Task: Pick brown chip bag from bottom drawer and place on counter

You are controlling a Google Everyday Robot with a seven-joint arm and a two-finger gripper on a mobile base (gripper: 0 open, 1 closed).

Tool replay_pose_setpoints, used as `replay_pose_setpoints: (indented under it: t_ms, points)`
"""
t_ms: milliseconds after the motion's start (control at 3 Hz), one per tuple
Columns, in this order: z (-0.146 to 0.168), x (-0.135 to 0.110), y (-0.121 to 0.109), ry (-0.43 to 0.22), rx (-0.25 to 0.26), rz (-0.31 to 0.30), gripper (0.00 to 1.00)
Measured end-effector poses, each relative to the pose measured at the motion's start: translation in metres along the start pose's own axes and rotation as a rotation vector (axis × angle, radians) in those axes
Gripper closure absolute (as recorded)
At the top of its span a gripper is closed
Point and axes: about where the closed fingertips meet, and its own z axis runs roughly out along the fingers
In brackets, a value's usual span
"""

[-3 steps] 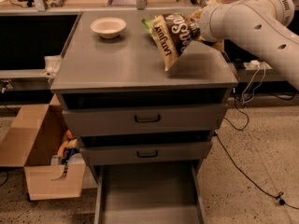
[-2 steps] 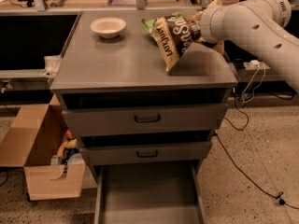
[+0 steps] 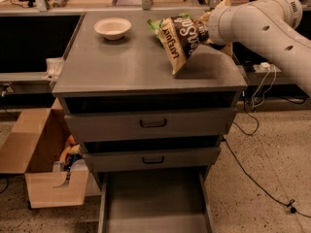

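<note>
The brown chip bag (image 3: 181,41) with white lettering hangs tilted over the right half of the counter (image 3: 126,62), its lower corner close to or touching the surface. My gripper (image 3: 208,32) is at the bag's upper right end and is opening to let it go, at the end of the white arm (image 3: 262,25) coming in from the right. The bottom drawer (image 3: 154,202) stands pulled open at the foot of the cabinet, its grey floor bare.
A white bowl (image 3: 112,27) sits at the counter's back left. A green bag (image 3: 156,26) peeks out behind the brown one. Two upper drawers with black handles (image 3: 153,123) are slightly open. An open cardboard box (image 3: 43,164) stands on the floor at left. Cables (image 3: 257,178) lie on the floor at right.
The gripper has started to open over the counter. Everything else is unchanged.
</note>
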Motion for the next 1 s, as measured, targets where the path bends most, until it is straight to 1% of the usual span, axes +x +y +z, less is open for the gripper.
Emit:
replay_pose_setpoints:
  t_ms: [667, 1000]
  points:
    - [0.0001, -0.0001, 0.0001, 0.0, 0.0, 0.0, 0.0]
    - [0.0001, -0.0001, 0.0001, 0.0, 0.0, 0.0, 0.0]
